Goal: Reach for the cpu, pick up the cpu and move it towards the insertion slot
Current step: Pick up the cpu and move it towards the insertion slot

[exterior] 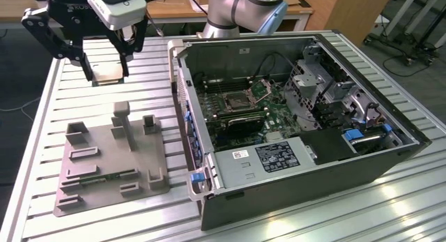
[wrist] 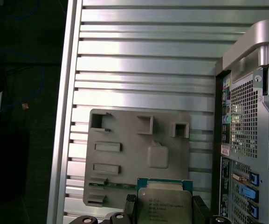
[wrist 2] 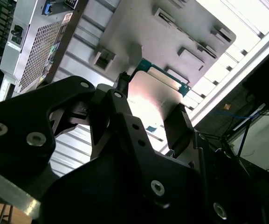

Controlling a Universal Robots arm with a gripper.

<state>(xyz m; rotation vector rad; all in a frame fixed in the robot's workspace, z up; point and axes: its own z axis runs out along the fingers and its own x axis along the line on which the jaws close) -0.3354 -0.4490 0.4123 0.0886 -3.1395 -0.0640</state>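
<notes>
Tool [wrist 2: 150,105], one: black linkage body with two fingers [wrist 2: 178,122], closed narrow on opposite edges of the cpu; seen in both wrist views and at the upper part of the exterior view's left [exterior: 106,69].

Cpu [wrist: 164,203], one: thin square chip, silvery face with a green edge in the first wrist view, tan in the exterior view [exterior: 106,75]. Held between the two fingers, clear of the tray, over the tabletop on the exterior view's left. Well apart from the insertion slot.

Tray [exterior: 104,184], one: grey plastic plate with several upright blocks and low rectangular frames, lying flat on the tabletop just beside the computer case, on the exterior view's left of it. Also seen beyond the cpu in the first wrist view [wrist: 125,135] and in the second wrist view [wrist 2: 139,23].

Computer case [exterior: 300,189], one: side panel off, lying open face up, motherboard exposed.

Insertion slot [exterior: 235,100], one: square socket with a silver frame and dark centre on the motherboard; its hinged plate [exterior: 262,88] stands raised beside it.

Tabletop [exterior: 146,59], one: ribbed aluminium slats, carrying tray and case.

Robot arm [exterior: 241,12], one: grey and blue joint standing behind the case.
</notes>
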